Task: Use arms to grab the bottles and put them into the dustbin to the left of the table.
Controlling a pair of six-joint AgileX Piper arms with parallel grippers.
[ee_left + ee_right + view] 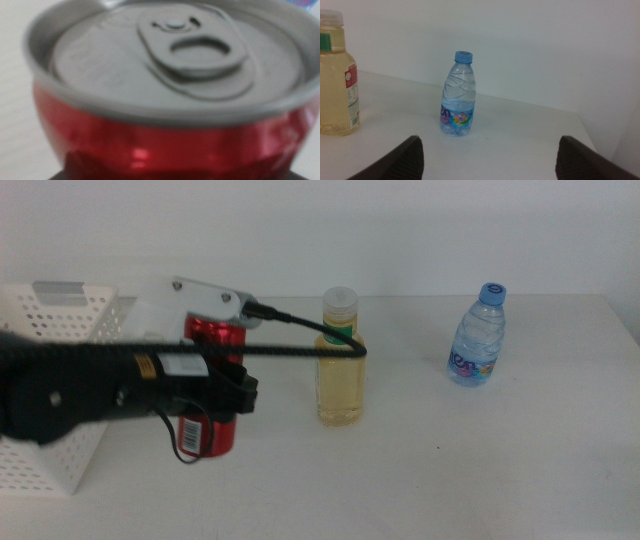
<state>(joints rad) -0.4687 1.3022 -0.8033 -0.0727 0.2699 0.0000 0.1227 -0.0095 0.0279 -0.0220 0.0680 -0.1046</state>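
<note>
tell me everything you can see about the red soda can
The red soda can is glossy metal with a silver top and an unopened pull tab. It is held upright above the white table, beside the white perforated basket. The left gripper is around its body. A barcode shows near its base.

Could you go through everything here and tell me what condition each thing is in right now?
Red soda can: upright, unopened, left gripper around it.
Yellow liquid bottle: upright on the table, capped, untouched.
Water bottle: upright, blue cap on, untouched.
Dustbin: at the table's left; inside hidden.
Right gripper: fingers spread wide, holding nothing, facing the water bottle.
</note>
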